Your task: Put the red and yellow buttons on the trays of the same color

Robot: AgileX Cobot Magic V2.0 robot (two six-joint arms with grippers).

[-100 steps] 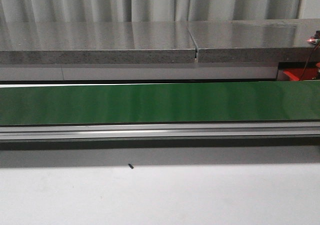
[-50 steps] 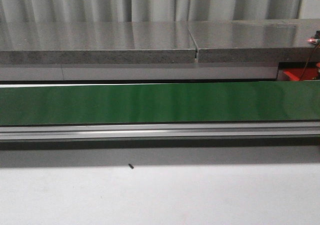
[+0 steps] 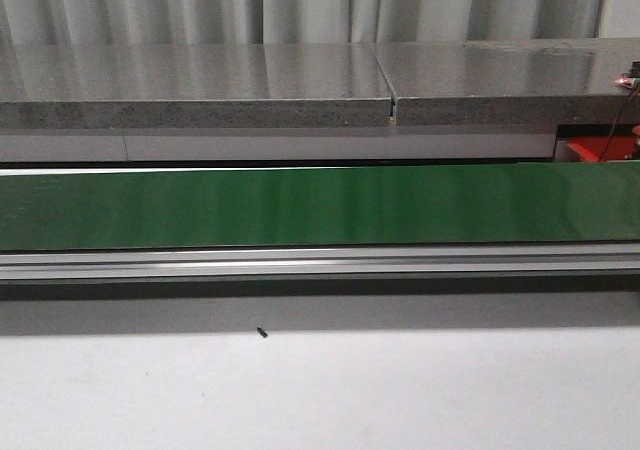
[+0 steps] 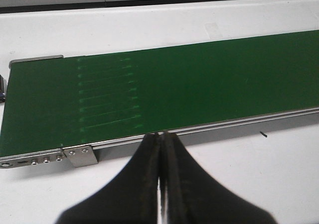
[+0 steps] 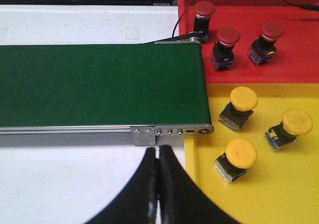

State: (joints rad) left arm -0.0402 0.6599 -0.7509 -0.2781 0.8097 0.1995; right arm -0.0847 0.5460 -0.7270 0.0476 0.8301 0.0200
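We see a green belt (image 3: 320, 205) crossing the white surface (image 3: 320, 390), grey curtains (image 3: 300, 5) behind; both our left tool (image 4: 160, 134) and right tool (image 5: 158, 149) are clenched, holding nothing.

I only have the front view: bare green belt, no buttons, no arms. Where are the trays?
Observer: Right wrist view shows them at the belt's end: a red tray and a yellow tray side by side.
Operator: Anything on them?
Observer: Three red buttons on the red tray, three yellow buttons on the yellow one.
Operator: Fingers holding anything?
Observer: No. The right gripper and left gripper are both shut with nothing between the fingers.
Operator: Anything coming down the belt?
Observer: No, the belt is bare in both wrist views too.
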